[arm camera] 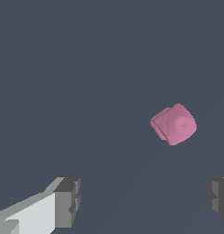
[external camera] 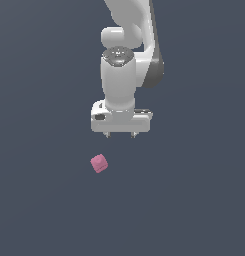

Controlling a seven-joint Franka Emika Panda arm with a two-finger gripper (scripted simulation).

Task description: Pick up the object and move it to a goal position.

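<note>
The exterior view shows the white Panda arm [external camera: 125,65] reaching down from the top of the picture over a plain dark grey-blue surface [external camera: 194,200], its wrist pointing downward and the gripper [external camera: 120,135] at its lower end. Two short dark fingertips [external camera: 107,135] poke out under the broad white gripper body, set well apart from each other, with nothing between them. The pink cube [external camera: 99,163] lies on the surface below the gripper and a little toward the exterior view's left, clear of both fingertips and touching neither. It sits turned at an angle, its edges not square to the gripper body. In the wrist view the same pink cube [arm camera: 173,124] appears with softly rounded corners and a matte face, seen tilted, alone on the dark surface [arm camera: 63,68]. The two grey finger pads [arm camera: 67,202] show at the edge of that picture, one on a white finger, the other partly cut off by the frame, and the wide gap between them holds only bare surface. The cube lies apart from both pads, outside that gap.
</note>
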